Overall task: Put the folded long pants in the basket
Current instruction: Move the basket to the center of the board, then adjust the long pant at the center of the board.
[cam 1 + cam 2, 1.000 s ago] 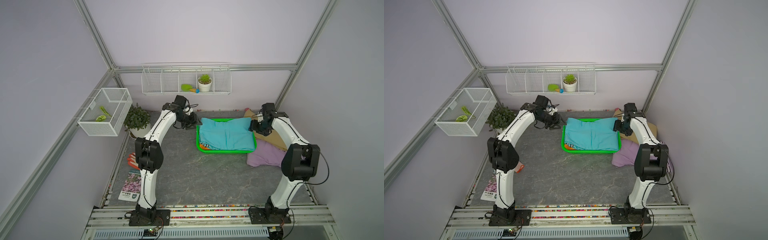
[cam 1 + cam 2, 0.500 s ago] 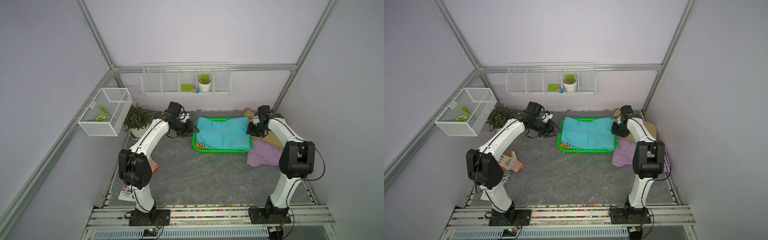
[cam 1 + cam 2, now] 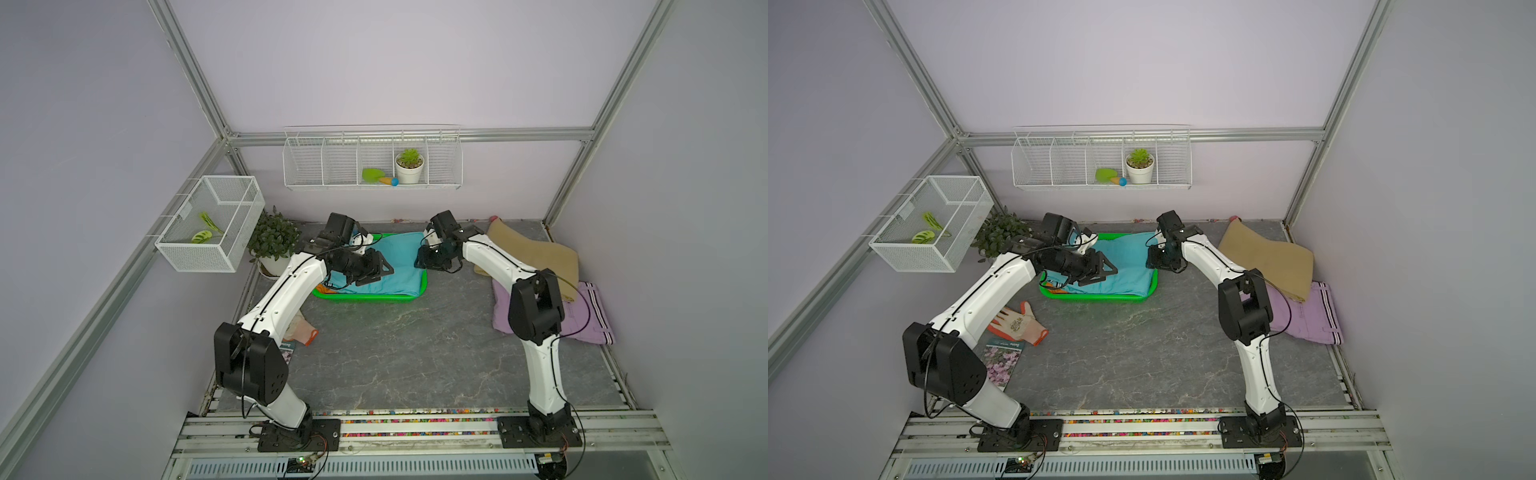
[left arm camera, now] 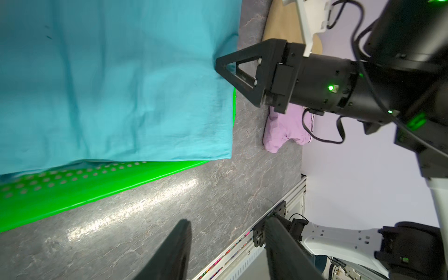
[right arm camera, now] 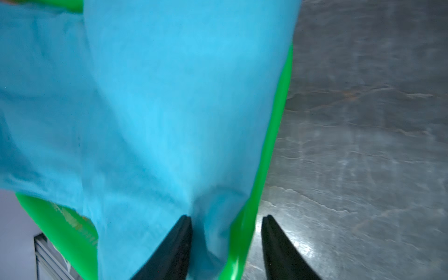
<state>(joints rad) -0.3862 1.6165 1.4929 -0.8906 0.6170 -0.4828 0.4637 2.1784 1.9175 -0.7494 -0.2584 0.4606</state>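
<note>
The green basket point(image 3: 374, 296) point(image 3: 1100, 297) lies at the back middle of the table with the teal folded long pants point(image 3: 401, 259) point(image 4: 109, 84) on top. An orange pair point(image 3: 322, 286) peeks out at its left end. Tan pants point(image 3: 536, 253) and lilac pants point(image 3: 590, 322) lie on the table at the right. My right gripper point(image 5: 225, 218) point(image 3: 419, 264) is open, astride the basket's right rim point(image 5: 274, 135) and the teal cloth's edge. My left gripper point(image 4: 228, 219) point(image 3: 380, 272) is open and empty, well above the basket's left part, pointing right.
An orange-fingered glove point(image 3: 1017, 322) and a flower booklet point(image 3: 1003, 361) lie front left, under my left arm. A potted plant point(image 3: 272, 241) stands at the back left. A white mesh box point(image 3: 212, 222) and a long wire rack point(image 3: 372, 160) hang on the walls.
The basket with the pants has slid to the left, and my right gripper has gone left with it at its right rim. My left arm has moved, with its gripper now over the basket.
</note>
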